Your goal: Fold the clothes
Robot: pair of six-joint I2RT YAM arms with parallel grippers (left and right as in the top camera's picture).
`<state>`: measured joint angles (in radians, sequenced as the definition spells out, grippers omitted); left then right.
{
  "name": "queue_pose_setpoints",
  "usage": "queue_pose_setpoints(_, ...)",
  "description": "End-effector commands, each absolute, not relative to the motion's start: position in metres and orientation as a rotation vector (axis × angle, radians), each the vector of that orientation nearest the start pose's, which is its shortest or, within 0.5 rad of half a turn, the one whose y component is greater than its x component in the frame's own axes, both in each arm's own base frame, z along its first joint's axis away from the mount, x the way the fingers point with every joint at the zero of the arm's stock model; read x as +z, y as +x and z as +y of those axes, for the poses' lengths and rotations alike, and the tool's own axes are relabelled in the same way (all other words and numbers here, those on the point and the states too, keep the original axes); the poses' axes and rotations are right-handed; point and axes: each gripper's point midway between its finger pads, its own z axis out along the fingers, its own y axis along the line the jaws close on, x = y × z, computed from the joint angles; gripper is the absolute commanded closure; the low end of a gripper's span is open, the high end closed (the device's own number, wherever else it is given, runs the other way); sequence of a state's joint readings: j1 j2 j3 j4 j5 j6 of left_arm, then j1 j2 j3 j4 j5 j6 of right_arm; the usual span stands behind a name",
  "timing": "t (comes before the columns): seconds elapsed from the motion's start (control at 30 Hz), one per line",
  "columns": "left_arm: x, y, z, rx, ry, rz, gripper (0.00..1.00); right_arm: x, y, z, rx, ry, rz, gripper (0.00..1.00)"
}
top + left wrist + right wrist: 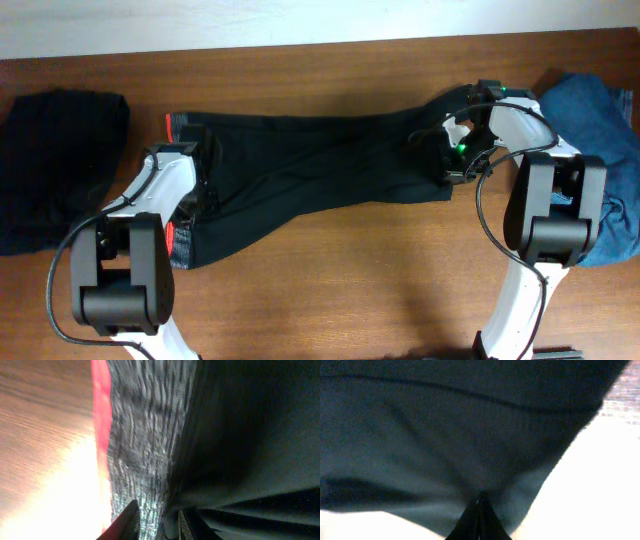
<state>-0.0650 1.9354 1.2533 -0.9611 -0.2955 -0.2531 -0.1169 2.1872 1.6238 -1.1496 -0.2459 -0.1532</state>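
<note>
Black garment (pixel 320 165) lying across the middle of the table (pixel 350 290), long axis along the table's length. Left gripper (pixel 156 522) is opening over the grey waistband (pixel 135 450) toward the table's left end. Right gripper (pixel 479 512), fingers pressed together on cloth, holds the opposite end, so each arm is nearer its own end.

The long black fabric trousers (pixel 320 165) lie across the middle of the brown wooden table (pixel 350 290), with a folded black garment (pixel 55 160) to their left (lying apart) and a crumpled blue denim garment (pixel 600 110) to their right.
</note>
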Motion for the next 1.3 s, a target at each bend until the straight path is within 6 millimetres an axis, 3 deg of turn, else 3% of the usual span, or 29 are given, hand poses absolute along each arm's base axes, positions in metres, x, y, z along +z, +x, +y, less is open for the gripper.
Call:
queue_pose_setpoints(0.0, 0.028, 0.341, 0.032, 0.496, -0.260, 3.072, 0.74, 0.060, 0.392, -0.003, 0.396, -0.032, 3.097, 0.96)
queue_pose_setpoints(0.2, 0.032, 0.344, 0.027, 0.447, -0.265, 3.070, 0.73, 0.120, 0.406, -0.005, 0.342, 0.022, 2.928, 0.92)
queue_pose_setpoints(0.27, 0.030, 0.346, 0.020, 0.384, -0.268, 3.077, 0.71, 0.132, 0.413, -0.006, 0.337, 0.079, 2.877, 0.81)
queue_pose_setpoints(0.37, 0.028, 0.350, 0.012, 0.300, -0.270, 3.075, 0.67, 0.134, 0.421, -0.010, 0.308, 0.136, 2.845, 0.68)
queue_pose_setpoints(0.47, 0.028, 0.350, 0.009, 0.276, -0.271, 3.077, 0.65, 0.122, 0.424, -0.026, 0.190, 0.229, 2.863, 0.61)
queue_pose_setpoints(0.6, 0.027, 0.350, 0.008, 0.271, -0.271, 3.078, 0.64, 0.100, 0.424, -0.030, 0.164, 0.242, 2.905, 0.55)
queue_pose_setpoints(0.83, 0.027, 0.349, 0.008, 0.272, -0.271, 3.082, 0.63, 0.059, 0.422, -0.030, 0.170, 0.248, 2.968, 0.54)
queue_pose_setpoints(0.9, 0.027, 0.349, 0.008, 0.272, -0.271, 3.082, 0.55, 0.044, 0.422, -0.030, 0.172, 0.249, 2.980, 0.51)
queue_pose_setpoints(1.0, 0.027, 0.349, 0.008, 0.272, -0.271, 3.083, 0.51, 0.026, 0.419, -0.029, 0.170, 0.211, 2.993, 0.49)
queue_pose_setpoints(1.17, 0.027, 0.348, 0.008, 0.273, -0.270, 3.085, 0.50, 0.010, 0.412, -0.027, 0.186, 0.173, 2.999, 0.48)
queue_pose_setpoints(1.27, 0.027, 0.348, 0.009, 0.274, -0.270, 3.086, 0.50, 0.004, 0.413, -0.014, 0.292, 0.161, 2.976, 0.48)
